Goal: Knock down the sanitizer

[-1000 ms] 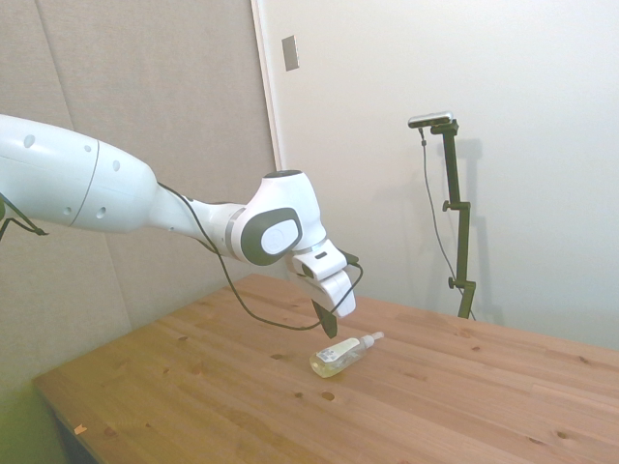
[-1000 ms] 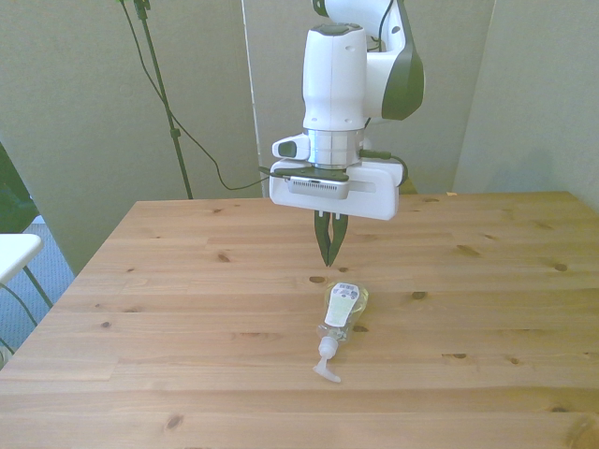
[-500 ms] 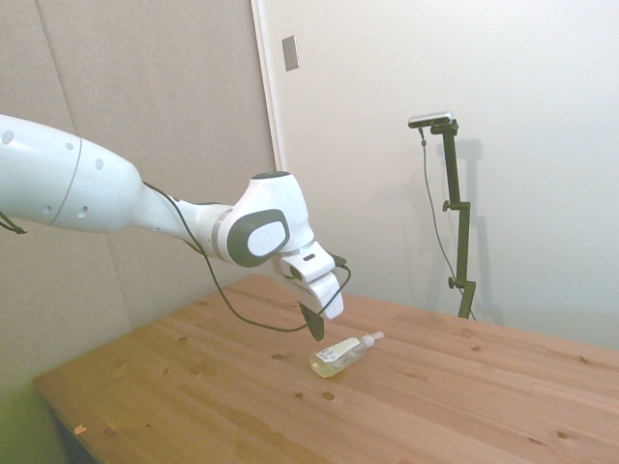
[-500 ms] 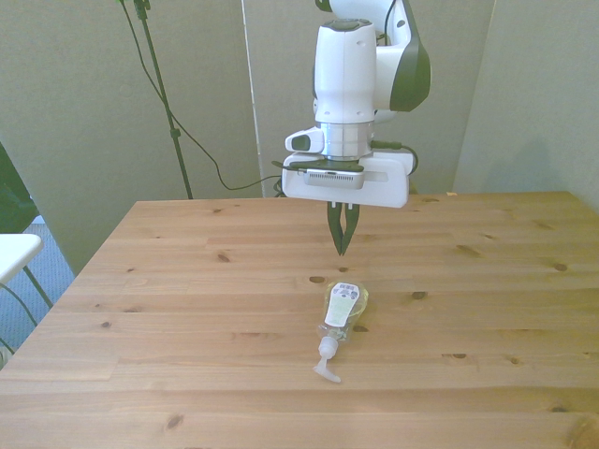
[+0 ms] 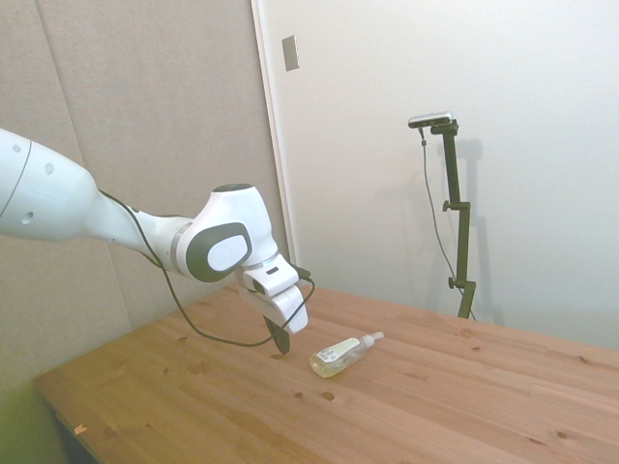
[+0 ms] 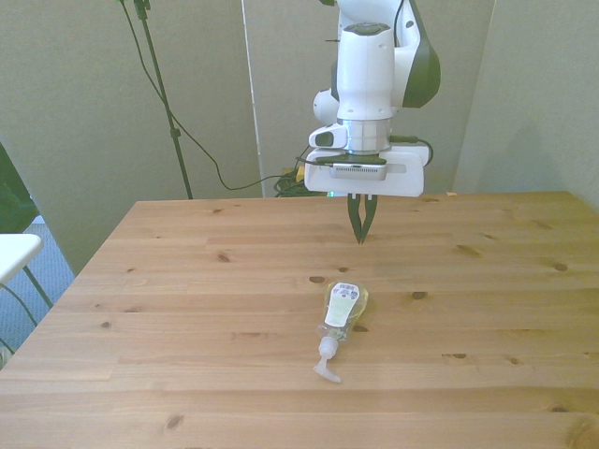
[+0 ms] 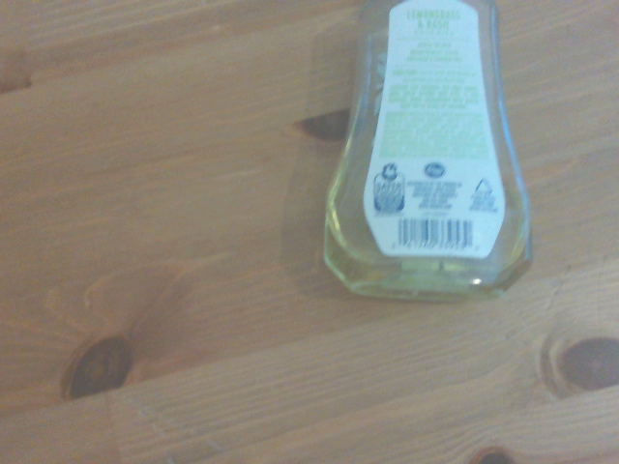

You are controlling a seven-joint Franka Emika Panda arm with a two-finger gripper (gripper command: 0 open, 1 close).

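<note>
The sanitizer lies flat on its side on the wooden table, a small clear bottle of yellowish liquid with its label facing up and its white pump pointing toward the near edge of the front view. In the side view the sanitizer rests near the table's middle. Its label and base show in the upper right of the wrist view, where the sanitizer lies on the planks. My gripper hangs shut, tips pointing down, above the table behind the bottle and apart from it. The side view shows the gripper left of the bottle.
The wooden table stretches wide on all sides of the bottle. A black cable loops under my wrist. A white object pokes in at the front view's left edge, off the table.
My gripper has pulled back from the lying bottle, toward the table's far edge in the front view and leftward in the side view. The bottle has not moved.
</note>
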